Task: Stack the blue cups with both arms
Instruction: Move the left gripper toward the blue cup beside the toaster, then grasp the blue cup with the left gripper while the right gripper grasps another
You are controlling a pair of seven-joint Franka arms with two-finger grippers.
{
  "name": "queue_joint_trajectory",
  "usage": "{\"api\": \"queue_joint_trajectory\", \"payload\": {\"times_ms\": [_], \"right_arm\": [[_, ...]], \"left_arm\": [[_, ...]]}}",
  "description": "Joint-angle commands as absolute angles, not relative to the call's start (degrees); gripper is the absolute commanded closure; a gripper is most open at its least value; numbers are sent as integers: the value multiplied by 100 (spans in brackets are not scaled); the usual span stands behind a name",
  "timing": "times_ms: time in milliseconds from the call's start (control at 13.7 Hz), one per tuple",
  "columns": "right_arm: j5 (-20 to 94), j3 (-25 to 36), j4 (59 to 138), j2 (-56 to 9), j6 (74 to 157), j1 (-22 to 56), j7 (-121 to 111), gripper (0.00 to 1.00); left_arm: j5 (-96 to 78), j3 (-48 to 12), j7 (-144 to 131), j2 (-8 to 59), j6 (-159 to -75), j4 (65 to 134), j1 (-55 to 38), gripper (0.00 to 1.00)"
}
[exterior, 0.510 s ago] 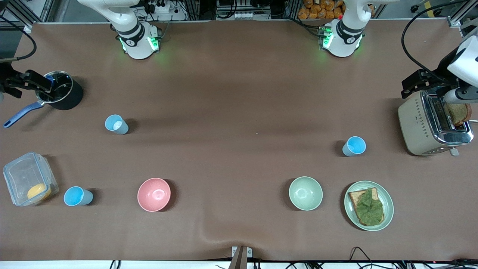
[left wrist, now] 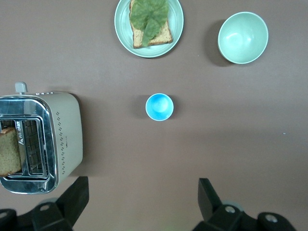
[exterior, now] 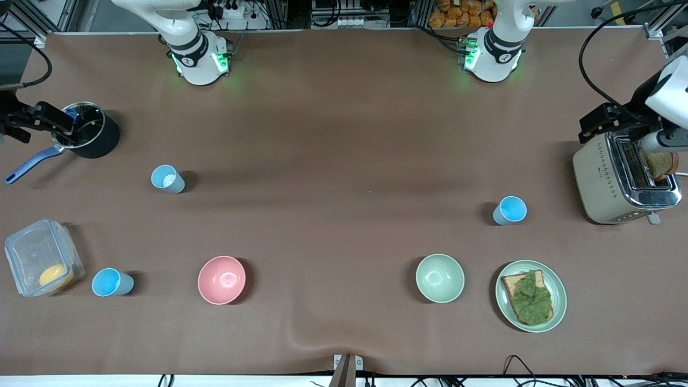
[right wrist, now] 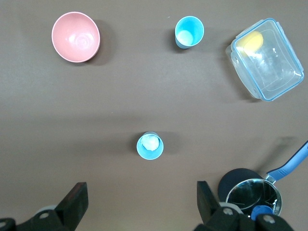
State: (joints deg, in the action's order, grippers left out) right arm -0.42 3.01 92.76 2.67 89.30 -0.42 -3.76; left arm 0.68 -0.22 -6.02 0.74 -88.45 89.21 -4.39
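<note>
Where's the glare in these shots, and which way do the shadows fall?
Front view: soft shadows beside each blue cup, a crease in the tablecloth. Left wrist view: glare on the toaster chrome. Right wrist view: bright reflection inside the pot, highlight in the pink bowl.

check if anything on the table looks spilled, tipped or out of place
Nothing stands out. All three blue cups stand upright and apart, none stacked yet. Both bowls sit upright, and the bread in the toaster looks normal.
</note>
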Motion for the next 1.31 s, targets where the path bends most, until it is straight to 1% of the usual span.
{"api": "queue_joint_trajectory", "payload": {"times_ms": [0,146,291,437,510,656,874,947,1020,1093,1238], "right_arm": [[18,308,9308,316,8956,-18,-272,0],[18,299,9308,290,8956,-18,-272,0],[18,308,9308,290,8956,-18,-272,0],[18,299,9308,273,8947,0,-281,0],[-35,299,9308,194,8921,113,-342,0],[-53,299,9308,-174,8912,333,-369,0],[-18,290,9360,-754,8965,597,-334,0],[-9,299,9439,-956,9061,632,-317,0],[-9,299,9674,-1036,9270,668,-316,0],[-35,299,10016,-1072,9568,677,-316,0],[-35,299,11051,-1003,10620,659,-316,0]], "left_arm": [[26,-17,-1061,350,-9165,9052,-431,0],[44,-18,-1213,500,-9656,9428,-413,0],[44,-17,-1222,492,-10534,10069,-404,0],[44,-18,-1222,640,-11186,10536,-457,0],[44,-26,-1222,894,-11302,10555,-431,0],[44,-35,-1204,1387,-11661,10582,-396,0],[35,-35,-1213,1800,-11952,10634,-404,0],[35,-35,-1213,1871,-12118,10774,-404,0],[-34,-35,-1248,1907,-12407,11010,-396,0],[-44,-35,-1257,2012,-12515,11091,-326,0],[-44,-53,-1257,2153,-12516,11083,-229,0]]}}
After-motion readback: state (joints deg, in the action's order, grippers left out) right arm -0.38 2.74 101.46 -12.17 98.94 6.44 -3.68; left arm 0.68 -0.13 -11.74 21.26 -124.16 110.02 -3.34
